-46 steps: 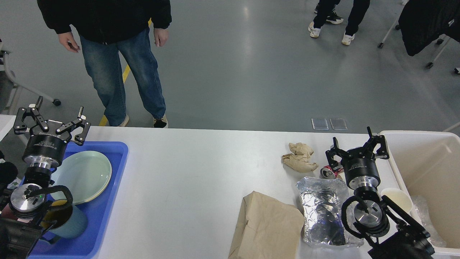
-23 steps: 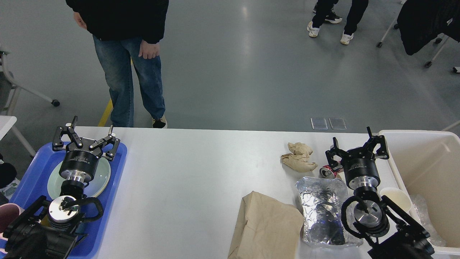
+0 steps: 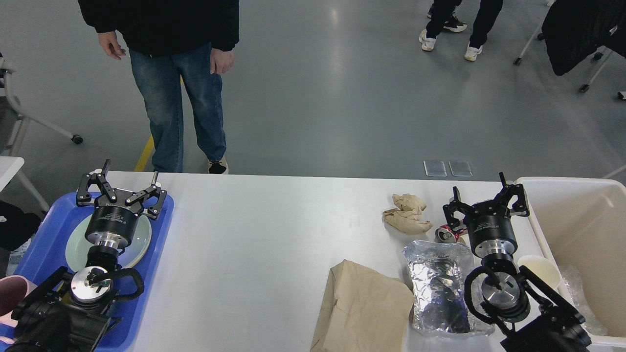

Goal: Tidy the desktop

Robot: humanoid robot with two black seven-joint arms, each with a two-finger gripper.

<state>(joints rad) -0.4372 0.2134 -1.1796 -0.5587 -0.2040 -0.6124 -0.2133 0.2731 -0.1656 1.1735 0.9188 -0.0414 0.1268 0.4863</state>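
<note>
The white desktop point(image 3: 264, 244) spans the view. On its right part lie a crumpled brown paper wad point(image 3: 407, 215), a flat brown paper bag point(image 3: 364, 305), a silver foil pouch point(image 3: 442, 286), a crushed red can point(image 3: 446, 234) and a paper cup point(image 3: 540, 270). My right gripper point(image 3: 486, 193) is open above the can, holding nothing. My left gripper point(image 3: 124, 180) is open and empty above the far end of the blue tray point(image 3: 156, 254).
A pale green plate point(image 3: 139, 239) lies in the blue tray, and a pink cup point(image 3: 11, 299) sits at its near left. A cream-white bin point(image 3: 582, 244) with clear plastic inside stands at the right edge. A person in jeans point(image 3: 181, 98) stands behind the table.
My left arm swung right from the tray's left edge to over the plate, then barely moved. The person shifted to the right. The right arm has stayed still.
</note>
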